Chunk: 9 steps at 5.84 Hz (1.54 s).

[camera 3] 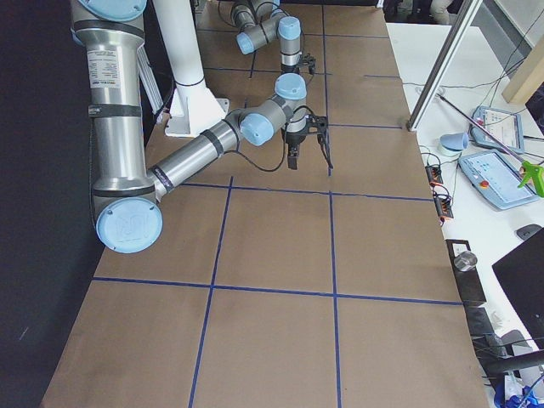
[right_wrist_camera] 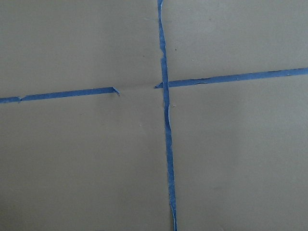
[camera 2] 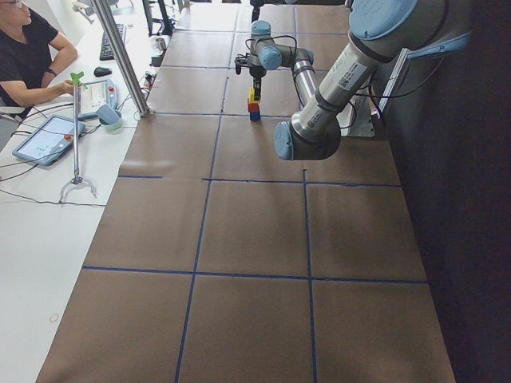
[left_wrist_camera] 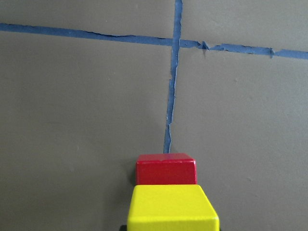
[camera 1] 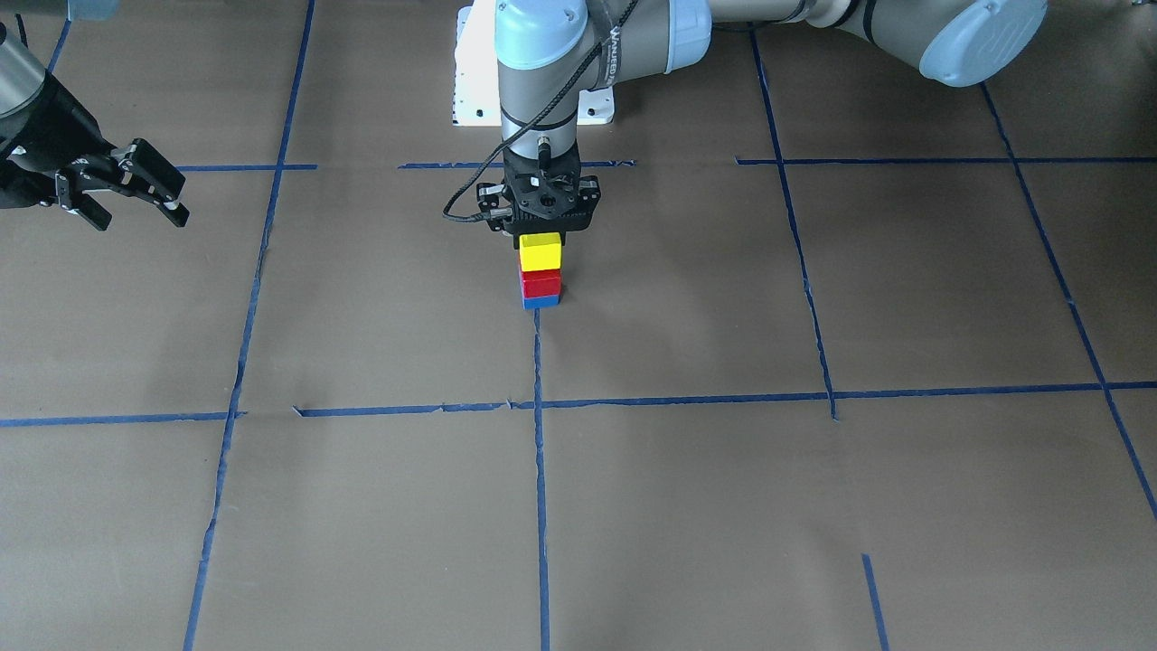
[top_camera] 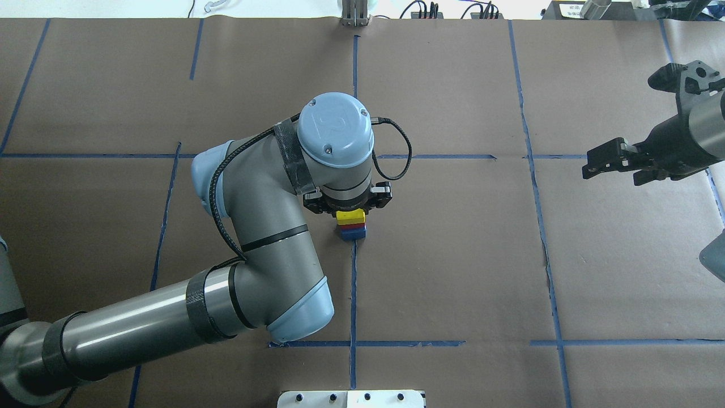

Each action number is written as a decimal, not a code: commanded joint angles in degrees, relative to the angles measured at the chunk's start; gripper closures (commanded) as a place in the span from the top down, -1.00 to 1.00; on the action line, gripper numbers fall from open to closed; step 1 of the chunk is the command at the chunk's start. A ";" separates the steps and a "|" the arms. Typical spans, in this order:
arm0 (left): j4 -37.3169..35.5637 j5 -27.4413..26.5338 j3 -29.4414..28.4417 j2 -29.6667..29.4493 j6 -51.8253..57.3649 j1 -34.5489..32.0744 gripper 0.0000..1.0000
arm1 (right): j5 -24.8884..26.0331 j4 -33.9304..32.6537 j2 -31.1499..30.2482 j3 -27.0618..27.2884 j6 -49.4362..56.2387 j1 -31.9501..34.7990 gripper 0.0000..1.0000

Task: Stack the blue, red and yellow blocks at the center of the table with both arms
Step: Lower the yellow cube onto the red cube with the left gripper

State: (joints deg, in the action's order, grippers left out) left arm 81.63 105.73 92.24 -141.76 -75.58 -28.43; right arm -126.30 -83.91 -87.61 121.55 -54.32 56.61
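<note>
- Stack of two blocks stands just above the middle of the front-facing frame, at the upper end of a blue tape line on the brown paper table.
- From the bottom up it is blue block, then red block, with the yellow block held just above, sides roughly in line.
- Left gripper points straight down over the stack, and its jaws flank the top of the yellow block. They pinch it.
- Left wrist view shows the yellow block at bottom centre, with the red block's top showing just beyond it.
- Right gripper hangs at the upper left edge of the front-facing frame, well apart from the stack, its jaws spread and holding nothing.
</note>
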 commanded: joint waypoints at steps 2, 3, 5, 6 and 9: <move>0.02 0.00 -0.04 -0.27 0.17 -0.57 -1.00 | 0.00 -0.03 0.07 -0.09 0.00 -0.01 1.00; 0.02 -0.09 -0.13 -0.27 0.17 -0.57 -1.00 | 0.00 -0.03 0.07 -0.18 -0.09 -0.09 1.00; 0.02 0.00 -0.30 -0.27 -0.09 -0.48 -0.41 | 0.00 -0.03 0.15 -0.18 -0.09 -0.09 1.00; 0.02 -0.09 -0.39 -0.27 -0.10 -0.48 0.43 | 0.00 -0.03 0.24 -0.18 -0.09 -0.09 1.00; -0.15 -0.79 0.57 -0.88 -0.62 -0.57 1.00 | 0.00 -0.03 0.42 -0.26 0.00 -0.09 1.00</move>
State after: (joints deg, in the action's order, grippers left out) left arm 81.59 104.98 92.27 -142.34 -76.04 -28.94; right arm -126.30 -83.93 -87.22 121.31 -54.38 56.51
